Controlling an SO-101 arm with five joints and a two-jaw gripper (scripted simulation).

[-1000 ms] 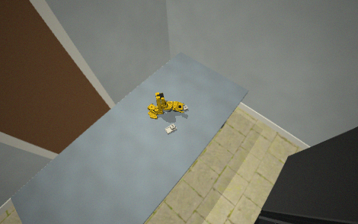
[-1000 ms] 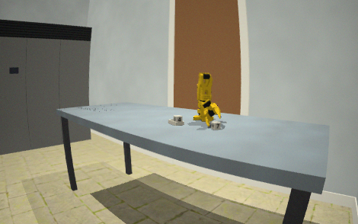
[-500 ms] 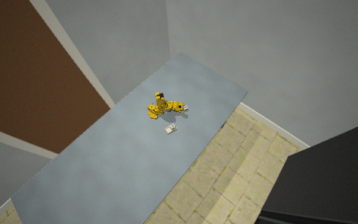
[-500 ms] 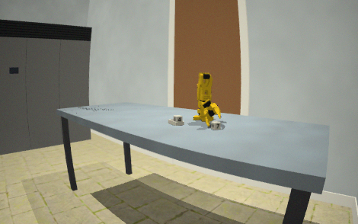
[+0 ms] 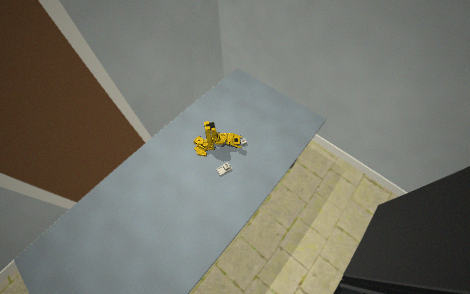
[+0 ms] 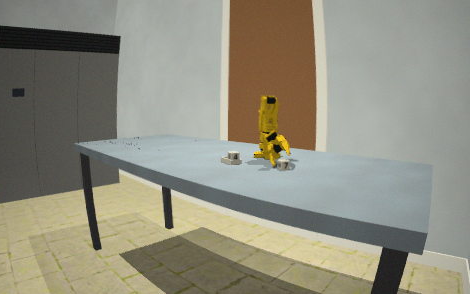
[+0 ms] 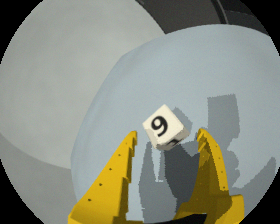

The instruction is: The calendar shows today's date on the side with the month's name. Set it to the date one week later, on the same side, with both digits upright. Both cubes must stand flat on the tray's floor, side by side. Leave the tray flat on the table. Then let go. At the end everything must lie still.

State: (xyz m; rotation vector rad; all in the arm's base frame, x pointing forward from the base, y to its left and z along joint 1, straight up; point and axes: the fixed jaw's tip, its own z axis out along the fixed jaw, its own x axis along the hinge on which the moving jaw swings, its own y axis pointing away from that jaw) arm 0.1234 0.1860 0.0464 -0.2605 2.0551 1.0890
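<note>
A white cube [image 7: 165, 128] [image 6: 283, 165] [image 5: 243, 141] stands on the blue-grey table [image 6: 334, 190], away from the tray. It shows a 9 in the wrist view and a 7 in the exterior view. My yellow gripper [image 7: 167, 139] [image 6: 276, 159] [image 5: 237, 141] is low over the table just behind this cube. Its fingers are partly open, with the tips at either side of the cube's near edge, and it grips nothing. The small white tray [image 6: 225, 161] [image 5: 220, 173] lies flat on the table to the left. It holds the other cube [image 6: 233, 156] [image 5: 225, 168], which shows a 4.
The arm's base [image 6: 268, 117] [image 5: 203, 145] stands behind the cubes near the table's far edge. A dark cabinet [image 6: 34, 110] stands on the floor far to the left. The table's front edge [image 6: 254, 207] is well clear of the tray.
</note>
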